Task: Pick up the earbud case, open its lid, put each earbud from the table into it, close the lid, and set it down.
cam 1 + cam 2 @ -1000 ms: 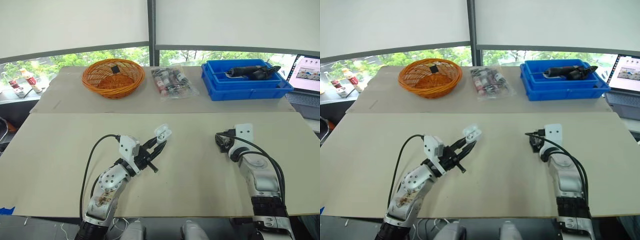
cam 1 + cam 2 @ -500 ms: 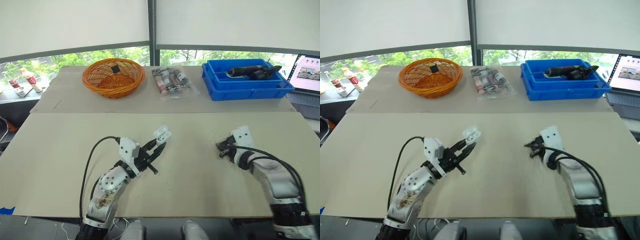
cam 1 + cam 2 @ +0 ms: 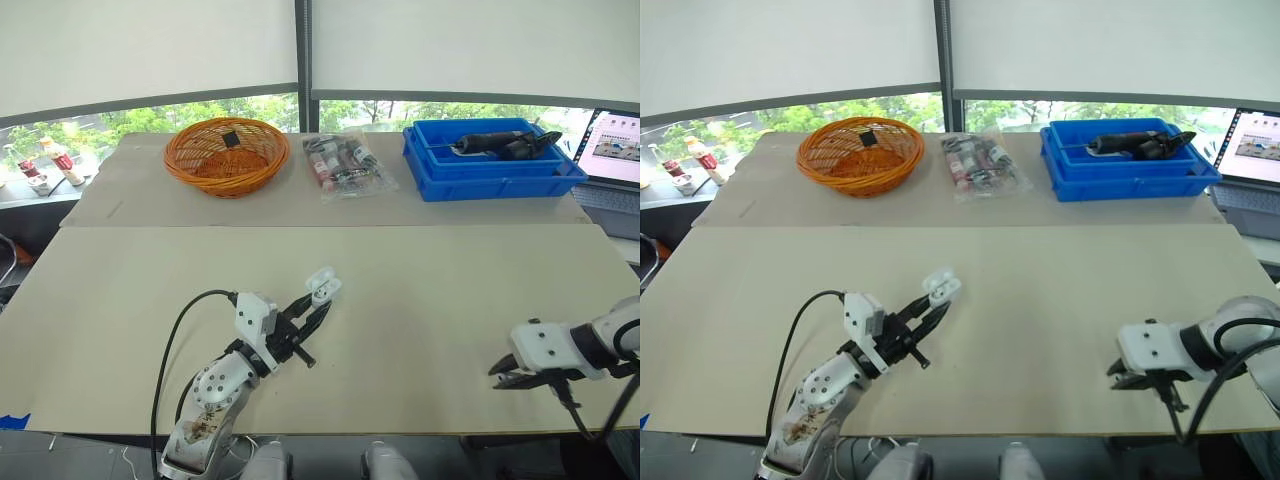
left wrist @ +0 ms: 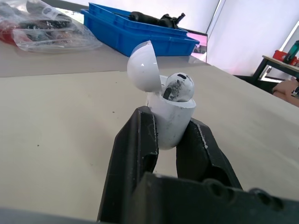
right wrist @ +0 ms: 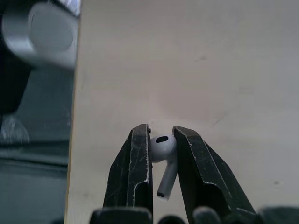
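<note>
Head cam first: your left hand (image 3: 318,303) is over the front-middle of the beige board surface (image 3: 430,280), pinching the small white plastic earbud case (image 3: 322,286) right at its fingertips. Your right hand (image 3: 500,377) is way over by the front right edge of the surface, well apart from the case. Along the back you've got an orange wicker basket (image 3: 226,155), a clear plastic bag of small items (image 3: 345,165) and a blue plastic tray (image 3: 490,170) with a dark tool (image 3: 495,143) lying in it.

Left wrist cam: both black fingers (image 4: 140,144) are pressed on the case's lower body, one per side, with the case roughly upright. The rounded lid (image 4: 142,65) is swung back open. One white earbud with a dark mesh face (image 4: 178,86) sits in the case, its head poking above the rim.

Right wrist cam: the right hand is clamped on a second white stemmed earbud (image 5: 162,150). The fingers squeeze its head and the stem points back toward the wrist between them. The surface is underneath, and its edge is just beside the hand.
</note>
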Robot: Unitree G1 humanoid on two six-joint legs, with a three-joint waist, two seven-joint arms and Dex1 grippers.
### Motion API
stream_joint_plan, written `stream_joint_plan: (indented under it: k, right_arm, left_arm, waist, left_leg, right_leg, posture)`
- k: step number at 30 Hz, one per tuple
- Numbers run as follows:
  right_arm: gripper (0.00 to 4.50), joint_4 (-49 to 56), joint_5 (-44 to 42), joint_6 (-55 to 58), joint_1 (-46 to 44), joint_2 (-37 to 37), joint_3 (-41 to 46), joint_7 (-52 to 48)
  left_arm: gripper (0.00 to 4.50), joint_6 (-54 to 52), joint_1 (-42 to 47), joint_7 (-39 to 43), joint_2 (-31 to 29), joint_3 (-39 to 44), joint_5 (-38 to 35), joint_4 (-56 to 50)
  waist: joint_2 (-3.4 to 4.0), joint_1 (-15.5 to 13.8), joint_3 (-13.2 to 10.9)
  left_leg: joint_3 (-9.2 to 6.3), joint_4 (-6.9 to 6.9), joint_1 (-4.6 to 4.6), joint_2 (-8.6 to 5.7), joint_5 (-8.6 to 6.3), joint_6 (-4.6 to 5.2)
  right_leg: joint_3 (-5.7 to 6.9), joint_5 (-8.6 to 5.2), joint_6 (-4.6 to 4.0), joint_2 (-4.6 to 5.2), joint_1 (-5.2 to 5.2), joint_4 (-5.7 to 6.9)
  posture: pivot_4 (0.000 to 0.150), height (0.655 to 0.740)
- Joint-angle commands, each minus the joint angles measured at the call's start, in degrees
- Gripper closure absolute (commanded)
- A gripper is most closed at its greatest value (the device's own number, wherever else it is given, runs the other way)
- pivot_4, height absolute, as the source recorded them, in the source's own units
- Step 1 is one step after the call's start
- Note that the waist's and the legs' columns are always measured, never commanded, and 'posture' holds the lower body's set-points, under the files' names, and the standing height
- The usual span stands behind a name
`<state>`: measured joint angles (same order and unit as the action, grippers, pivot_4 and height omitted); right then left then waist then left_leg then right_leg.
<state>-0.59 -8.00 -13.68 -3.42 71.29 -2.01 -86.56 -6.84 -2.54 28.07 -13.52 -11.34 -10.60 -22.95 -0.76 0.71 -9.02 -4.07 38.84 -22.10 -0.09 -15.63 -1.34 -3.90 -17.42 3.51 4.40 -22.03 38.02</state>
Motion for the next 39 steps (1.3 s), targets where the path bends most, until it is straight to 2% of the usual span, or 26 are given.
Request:
stream_joint_plan:
  k: [1,15,17,21,26,31,35,39]
  right_arm:
    - [4.13,-1.3,-0.1,-5.0,-0.3,0.7,-0.8,-2.8]
    - [4.13,-4.3,3.4,-9.5,-4.0,-3.6,-6.9,-1.6]
    - [3.09,-4.3,3.8,-9.1,-4.2,-3.9,-7.1,-1.1]
    - [1.76,-3.7,3.7,-9.7,-3.9,-4.4,-6.8,-0.1]
    - [1.72,0.6,1.2,-7.4,-2.2,-3.5,-4.2,1.1]
    - [1.72,9.9,-1.1,-1.3,0.4,0.2,0.6,1.8]
    - [1.72,12.0,8.5,-8.4,1.1,4.5,1.1,4.3]
    - [1.72,11.0,13.1,-11.0,0.7,5.9,-0.9,5.5]
  left_arm:
    - [3.97,-0.4,-0.1,-0.4,-0.1,-0.2,-0.3,-3.0]
    - [3.97,-2.4,-1.0,-0.7,-1.2,0.1,-0.7,-5.2]
    - [3.97,-2.5,-1.2,-0.7,-1.4,0.1,-0.7,-5.6]
    - [3.97,-2.8,-1.5,-0.8,-1.7,0.2,-0.8,-6.0]
    - [3.97,-3.0,-1.7,-0.8,-1.7,0.1,-0.9,-6.1]
    - [3.97,-2.9,-1.7,-0.6,-1.7,0.0,-0.9,-5.9]
    - [3.97,-2.9,-1.5,-0.4,-1.6,-0.3,-1.0,-5.5]
    - [3.97,-3.1,-0.9,-0.4,-1.2,-0.7,-1.0,-5.1]
  waist:
    - [0.0,0.0,0.0]
    - [-0.04,0.0,0.0]
    - [-0.07,0.1,0.0]
    - [-0.17,0.1,-0.1]
    - [-0.18,-0.1,-0.1]
    - [-0.05,-0.1,-0.1]
    - [-0.01,-0.1,-0.1]
    - [-0.02,-0.3,-0.1]
  left_leg:
    - [0.01,0.0,0.0,-0.01,0.0,0.0]
    - [-0.04,0.01,0.09,0.01,0.0,0.0]
    - [-0.05,0.0,0.22,0.02,0.0,0.0]
    - [-0.07,-0.13,0.89,0.04,-0.06,0.09]
    - [-0.15,-0.19,0.9,0.04,-0.07,0.09]
    - [-0.26,-0.19,0.88,0.01,-0.07,0.09]
    - [-0.25,-0.18,0.86,0.0,-0.07,0.09]
    - [-0.12,-0.17,0.85,0.0,-0.07,0.09]
  right_leg:
    - [-0.01,0.0,0.0,0.01,0.0,0.0]
    - [-0.02,0.0,0.0,-0.01,0.08,0.01]
    - [-0.02,0.0,0.0,-0.02,0.22,-0.01]
    - [0.01,-0.01,-0.01,-0.03,0.93,-0.28]
    - [0.08,-0.01,0.0,-0.01,1.0,-0.41]
    - [0.04,-0.01,0.0,0.02,0.98,-0.38]
    - [0.02,-0.01,0.0,0.03,0.96,-0.39]
    - [0.06,-0.01,0.0,0.03,0.96,-0.41]
  posture:
    - [0.15,0.74]
    - [0.15,0.74]
    - [0.15,0.74]
    - [0.15,0.74]
    - [0.15,0.74]
    - [0.15,0.74]
    - [0.15,0.74]
    - [0.15,0.74]
